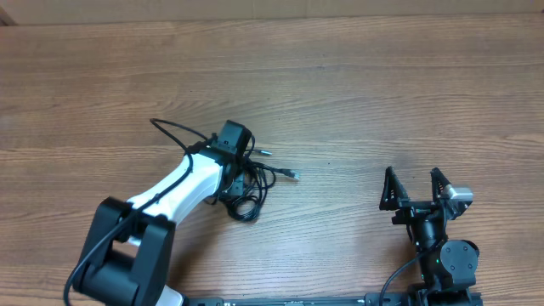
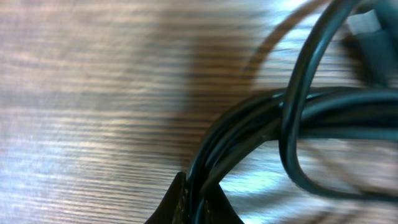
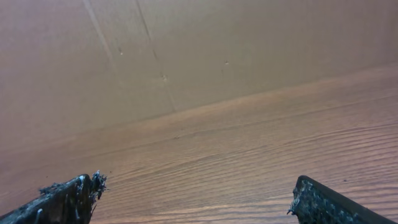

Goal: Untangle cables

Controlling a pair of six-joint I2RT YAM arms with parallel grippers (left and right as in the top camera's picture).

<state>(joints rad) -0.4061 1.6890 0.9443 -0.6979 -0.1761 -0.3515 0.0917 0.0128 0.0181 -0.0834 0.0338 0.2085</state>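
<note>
Left tool (image 2: pixel 196 208) is clamped on several strands of the cables (image 1: pixel 257 174), at the tangle's left side. Right tool (image 1: pixel 414 189), fully open and empty, stands well apart, past the tangle's plug (image 1: pixel 294 174) end.

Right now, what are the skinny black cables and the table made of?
The cables look like rubbery plastic: smooth, black, slightly shiny, bending in loops. The table looks like wood, with brown streaky grain; it may be only a printed surface.

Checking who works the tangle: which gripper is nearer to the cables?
Left. The left gripper is shut on the cables, touching them; the right gripper stands open, apart from them on the robot's right.
</note>
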